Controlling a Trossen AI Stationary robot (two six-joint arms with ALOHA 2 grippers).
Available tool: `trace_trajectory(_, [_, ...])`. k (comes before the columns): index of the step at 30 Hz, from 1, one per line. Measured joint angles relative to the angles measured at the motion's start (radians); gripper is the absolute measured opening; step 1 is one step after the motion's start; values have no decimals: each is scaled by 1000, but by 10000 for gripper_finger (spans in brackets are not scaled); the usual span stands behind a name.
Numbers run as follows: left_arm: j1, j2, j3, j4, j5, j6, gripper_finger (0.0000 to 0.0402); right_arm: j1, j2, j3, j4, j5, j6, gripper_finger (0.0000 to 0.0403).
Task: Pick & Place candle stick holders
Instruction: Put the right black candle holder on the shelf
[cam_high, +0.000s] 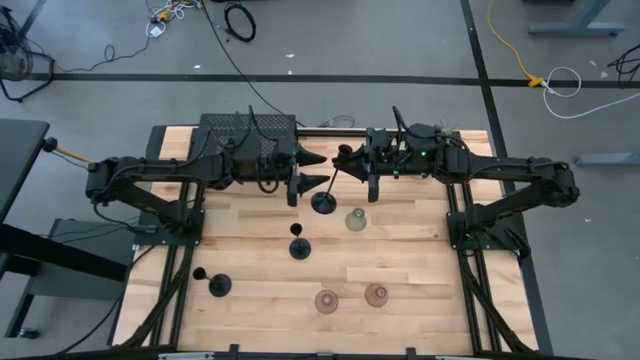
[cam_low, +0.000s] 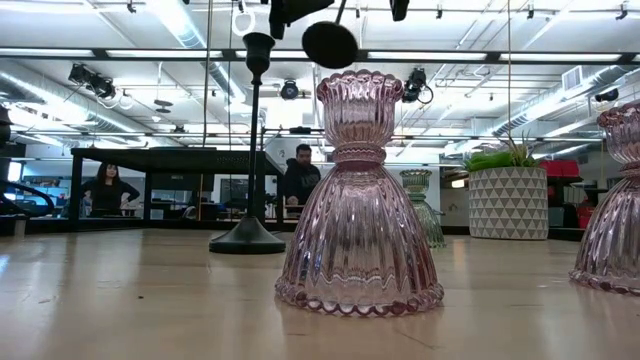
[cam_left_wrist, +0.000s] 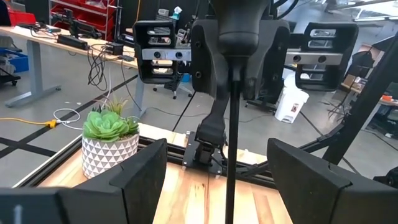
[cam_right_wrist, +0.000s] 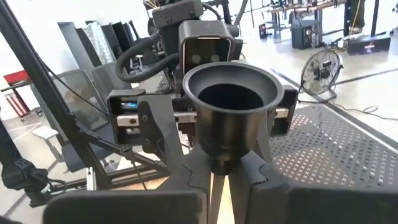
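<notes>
My right gripper (cam_high: 352, 163) is pinching a black holder (cam_high: 330, 190) near the table's (cam_high: 420, 270) far edge; my left gripper (cam_high: 300, 188) is hanging open beside it.

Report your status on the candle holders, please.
Right gripper shut on black holder, held aloft. Left gripper open, just short of its stem. Nothing seen in the way.

The room was a big open workshop with a grey concrete floor (cam_high: 400, 40), black tape lines and loose cables (cam_high: 238, 20) lying around, plus a yellow cord (cam_high: 510, 45). Long ceiling lights (cam_low: 190, 25) ran overhead. Two people (cam_low: 298, 175) sat at desks far behind, and a floor fan (cam_right_wrist: 323, 71) stood by.
</notes>
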Motion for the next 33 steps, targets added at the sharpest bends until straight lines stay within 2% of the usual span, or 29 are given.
trace_trajectory(10, [-7, 73, 0, 52, 13, -27, 277, -2, 5, 0, 1, 0, -8, 20])
trace_trajectory(18, [-4, 72, -1, 66, 14, -19, 273, -2, 8, 0, -7, 0, -8, 20])
trace_trajectory(33, [-4, 71, -1, 104, -14, -19, 193, -2, 8, 0, -6, 0, -8, 20])
